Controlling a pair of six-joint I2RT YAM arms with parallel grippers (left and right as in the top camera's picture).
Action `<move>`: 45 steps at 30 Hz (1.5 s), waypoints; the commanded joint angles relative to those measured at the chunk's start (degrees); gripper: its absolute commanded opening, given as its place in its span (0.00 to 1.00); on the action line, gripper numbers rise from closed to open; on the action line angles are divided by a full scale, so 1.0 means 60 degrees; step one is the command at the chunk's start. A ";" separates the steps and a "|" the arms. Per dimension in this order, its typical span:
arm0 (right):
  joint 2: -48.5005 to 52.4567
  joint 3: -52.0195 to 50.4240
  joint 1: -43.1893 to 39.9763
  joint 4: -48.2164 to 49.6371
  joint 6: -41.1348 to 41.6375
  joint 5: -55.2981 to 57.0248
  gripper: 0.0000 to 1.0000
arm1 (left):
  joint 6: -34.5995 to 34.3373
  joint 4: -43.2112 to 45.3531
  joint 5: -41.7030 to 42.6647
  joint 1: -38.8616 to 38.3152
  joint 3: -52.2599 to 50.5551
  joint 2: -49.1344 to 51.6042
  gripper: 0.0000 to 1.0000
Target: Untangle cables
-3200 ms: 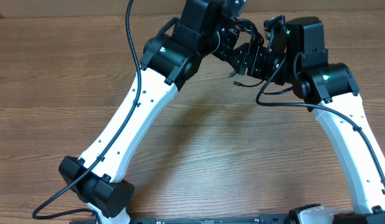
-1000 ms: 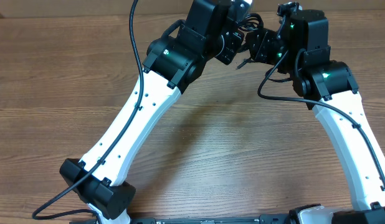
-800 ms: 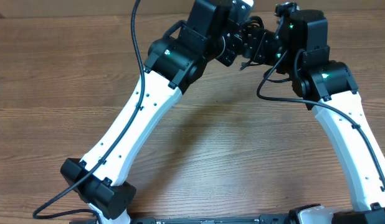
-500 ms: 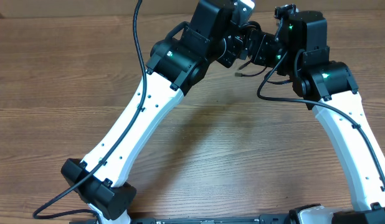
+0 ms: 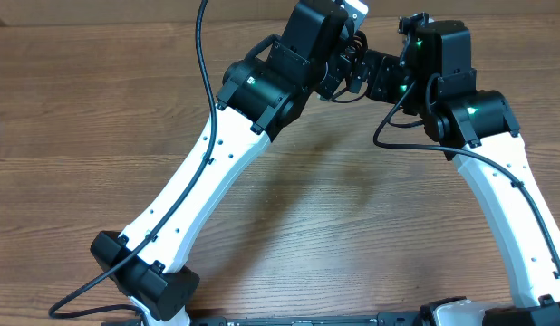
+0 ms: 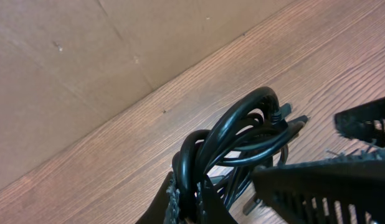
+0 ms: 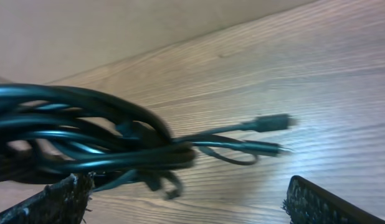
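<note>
While both arms are reaching toward the far side of the wooden table (image 5: 352, 226), we are holding the cables (image 6: 248, 142) up off the wood, between the two wrists. Our left gripper (image 6: 191, 202) is clamping the bundle: in the left wrist view its two narrow tips are pressing together on a couple of the black loops at the bottom of the coil. Above that pinch the loops are arching upward and threading through one another, and we are not managing to tell how many separate cords are in there.

Our right gripper (image 7: 189, 190) is standing wide apart. In its own view the ribbed fingers (image 7: 55, 202) are sitting at the two lower corners, and the tangled mass is hanging at the left, above and between them, gripped by neither. Two thin ends with small plugs (image 7: 273, 122) are sticking out of the tangle to the right, one just above the other, over the wood grain.

From overhead, the black wrists are covering the bundle almost entirely. A tan wall panel (image 6: 86, 62) is running along behind the table's far edge.
</note>
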 commanded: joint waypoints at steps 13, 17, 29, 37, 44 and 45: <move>-0.0663 0.0273 -0.1016 -0.0426 -0.0055 0.1377 1.00 | 0.0080 0.0168 -0.0138 0.0616 -0.0015 0.0047 0.04; -0.0882 0.0273 -0.1712 -0.0357 -0.0667 0.0233 1.00 | 0.0087 0.0168 0.0750 0.0605 -0.0015 0.0047 0.04; -0.0860 0.0270 -0.2794 -0.0401 -0.1912 -0.2499 1.00 | 0.0229 -0.0382 0.2510 0.0605 -0.0015 0.0047 0.04; -0.0860 0.0270 -0.2816 -0.0674 -0.2331 -0.3803 1.00 | 0.0233 -0.0200 0.4328 0.0605 -0.0011 0.0044 0.04; -0.0860 0.0270 -0.2816 -0.1078 -0.2612 -0.4430 1.00 | 0.0229 0.0178 0.6164 0.0612 -0.0011 0.0044 0.04; -0.0860 0.0270 -0.2816 -0.1107 -0.2616 -0.4444 0.96 | 0.0229 0.0149 0.6255 0.0616 -0.0011 0.0044 0.04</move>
